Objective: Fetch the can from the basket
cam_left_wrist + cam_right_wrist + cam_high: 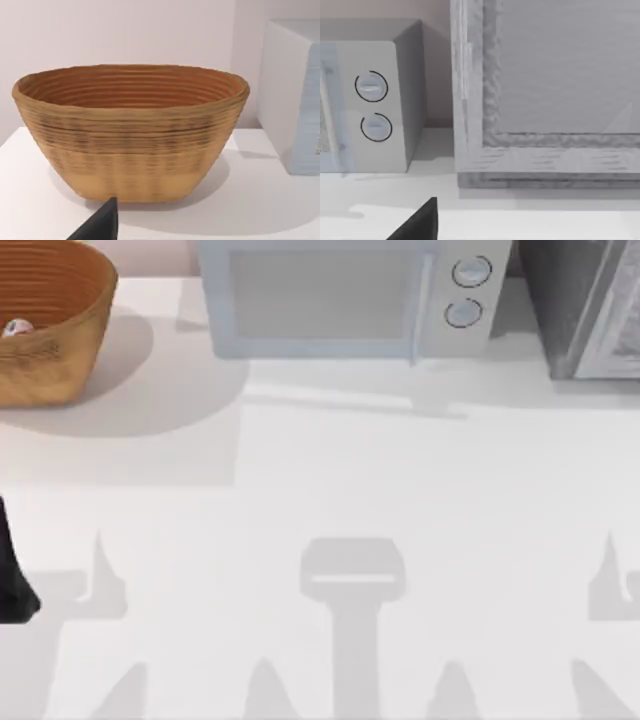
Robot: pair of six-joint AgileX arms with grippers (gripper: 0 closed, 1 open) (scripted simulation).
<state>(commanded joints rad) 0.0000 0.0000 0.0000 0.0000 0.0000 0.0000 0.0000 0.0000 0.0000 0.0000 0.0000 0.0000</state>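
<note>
Ribbed round wicker basket (131,150), silvery can (17,328) inside

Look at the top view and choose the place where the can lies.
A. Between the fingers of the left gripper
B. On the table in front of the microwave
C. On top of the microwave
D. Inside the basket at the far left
D: in the top view the can lies inside the basket at the table's far left, apart from the microwave.
</note>
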